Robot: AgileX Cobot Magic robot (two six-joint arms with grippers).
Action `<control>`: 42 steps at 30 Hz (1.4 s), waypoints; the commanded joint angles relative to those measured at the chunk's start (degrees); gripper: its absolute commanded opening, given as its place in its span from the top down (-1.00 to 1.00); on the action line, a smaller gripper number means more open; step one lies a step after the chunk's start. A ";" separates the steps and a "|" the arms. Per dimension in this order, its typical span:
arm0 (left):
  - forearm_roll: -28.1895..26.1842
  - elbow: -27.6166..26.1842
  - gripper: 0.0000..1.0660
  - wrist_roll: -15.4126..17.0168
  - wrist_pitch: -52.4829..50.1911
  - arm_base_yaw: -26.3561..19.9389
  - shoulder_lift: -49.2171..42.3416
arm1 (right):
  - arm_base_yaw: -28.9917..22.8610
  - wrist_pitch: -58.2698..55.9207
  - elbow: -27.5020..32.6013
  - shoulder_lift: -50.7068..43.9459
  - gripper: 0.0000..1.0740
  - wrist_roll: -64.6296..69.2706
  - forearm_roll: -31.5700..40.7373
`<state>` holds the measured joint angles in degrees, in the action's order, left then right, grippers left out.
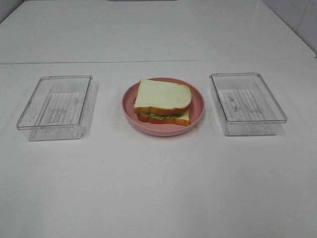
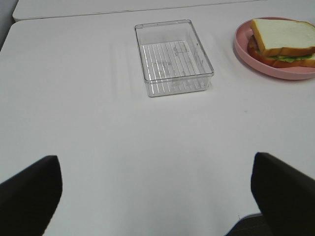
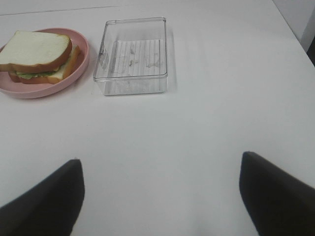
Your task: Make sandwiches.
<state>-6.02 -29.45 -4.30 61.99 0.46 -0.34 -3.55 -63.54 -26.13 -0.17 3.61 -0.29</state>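
While both arms sit out of the overhead view, the sandwich lies assembled on a pink plate at the centre of the white table. Top slice: white face, orange-brown crust, skewed against the bottom slice so the corners do not line up. Green lettuce shows at the 6 o'clock edge of the stack; a reddish-brown layer shows under it. Other fillings: hidden between the slices, cannot tell.

Clear container A at 9 o'clock of the plate, clear container B at 3 o'clock, both apart from the plate, ribbed floors.

Left gripper: fingers spread wide, nothing between them; only dark tips visible, cut off by the frame. Right gripper: fingers also wide apart, nothing held, tips cut off likewise.
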 commanded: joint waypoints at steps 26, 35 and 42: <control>0.00 -0.06 -0.88 -0.17 -0.34 0.29 -0.74 | -0.11 0.52 0.11 -1.89 -0.49 -0.52 -0.46; 0.00 -0.06 -0.88 -0.17 -0.34 0.29 -0.69 | -0.11 0.52 0.11 -1.89 -0.49 -0.52 -0.46; 0.00 -0.06 -0.88 -0.17 -0.34 0.29 -0.69 | -0.11 0.52 0.11 -1.89 -0.49 -0.52 -0.46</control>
<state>-6.02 -29.45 -4.30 61.99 0.46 -0.34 -3.55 -63.54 -26.13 -0.17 3.61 -0.29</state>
